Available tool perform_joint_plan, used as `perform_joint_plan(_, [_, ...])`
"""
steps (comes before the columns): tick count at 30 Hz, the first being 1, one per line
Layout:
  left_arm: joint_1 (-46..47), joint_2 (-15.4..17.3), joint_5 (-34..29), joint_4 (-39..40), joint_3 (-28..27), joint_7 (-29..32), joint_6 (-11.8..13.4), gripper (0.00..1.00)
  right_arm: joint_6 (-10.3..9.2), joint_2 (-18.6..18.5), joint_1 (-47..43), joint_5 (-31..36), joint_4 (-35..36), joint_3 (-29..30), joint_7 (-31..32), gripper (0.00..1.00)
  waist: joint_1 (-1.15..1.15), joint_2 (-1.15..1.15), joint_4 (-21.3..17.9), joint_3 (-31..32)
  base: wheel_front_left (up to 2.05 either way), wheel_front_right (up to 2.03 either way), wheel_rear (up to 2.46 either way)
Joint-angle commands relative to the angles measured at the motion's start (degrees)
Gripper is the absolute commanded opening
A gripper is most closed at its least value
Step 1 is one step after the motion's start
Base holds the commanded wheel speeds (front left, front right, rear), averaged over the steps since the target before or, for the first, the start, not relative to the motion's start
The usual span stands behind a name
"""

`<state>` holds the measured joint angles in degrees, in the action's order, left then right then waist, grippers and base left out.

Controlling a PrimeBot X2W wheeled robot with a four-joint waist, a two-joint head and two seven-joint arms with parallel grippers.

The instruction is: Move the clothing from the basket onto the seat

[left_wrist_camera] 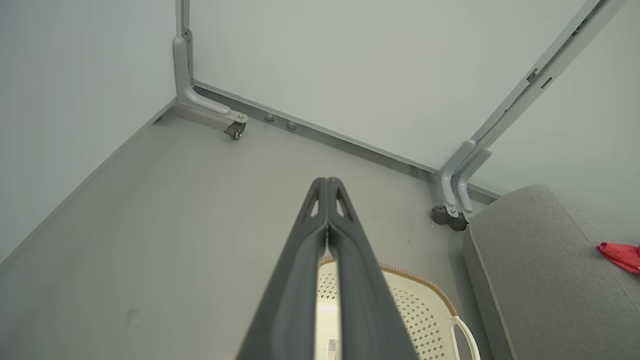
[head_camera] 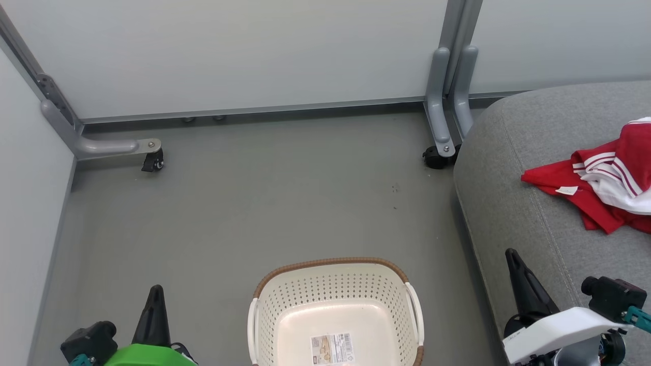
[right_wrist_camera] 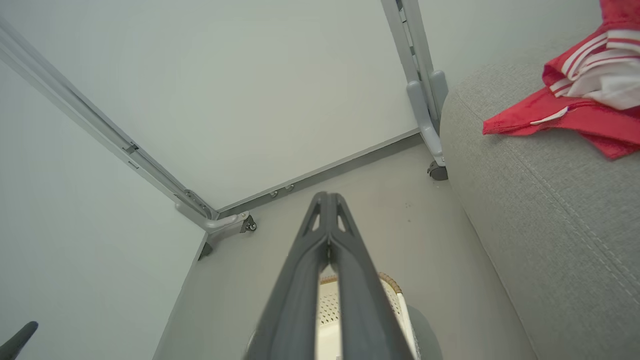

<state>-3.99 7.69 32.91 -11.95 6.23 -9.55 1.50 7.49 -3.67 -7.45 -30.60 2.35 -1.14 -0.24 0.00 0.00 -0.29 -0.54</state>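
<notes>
Rightward, clothing (head_camera: 592,175) back from seat (head_camera: 513,218) edge; basket (head_camera: 330,262) on open floor (head_camera: 244,203).

Open floor (head_camera: 254,203) runs from the basket (head_camera: 330,263) up to the panels (head_camera: 254,51), whose wheeled feet (head_camera: 438,127) jut in at both corners, while the seat (head_camera: 508,213), bearing clothing (head_camera: 559,180), walls the right side.

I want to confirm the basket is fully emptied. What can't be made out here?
- Clothing: head view, the right edge cuts it off, so the garments cannot be counted.
- Basket: head view, the bottom edge cuts off its near part; in the wrist views the shut left gripper and right gripper cover its middle.
- Label in the basket: print too small to read.
</notes>
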Motion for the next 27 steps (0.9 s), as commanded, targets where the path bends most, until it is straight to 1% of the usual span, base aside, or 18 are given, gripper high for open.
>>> perform_joint_plan(1, [1.86, -0.07, 2.43, 0.52, -0.77, 0.43, -0.51, 0.00, 0.01, -0.43, 1.76, -2.65, 0.17, 0.17, 0.07, 0.00, 0.00, 0.00, 0.01, 0.01, 0.00, 0.00, 0.00])
perform_joint_plan(14, [3.53, -0.84, 13.10, 0.09, -2.94, 3.28, -2.11, 0.00, 0.01, -0.91, 4.01, -14.41, -2.81, 0.63, 0.56, 0.00, 0.00, 0.00, 0.04, 0.05, 0.00, 0.00, 0.00])
perform_joint_plan(27, [4.91, -1.60, 22.18, -0.28, -4.84, 5.74, -3.49, 0.00, 0.01, -1.20, 5.95, -24.30, -5.38, 1.23, 1.15, 0.00, 0.00, 0.00, 0.08, 0.09, 0.00, 0.00, 0.00])
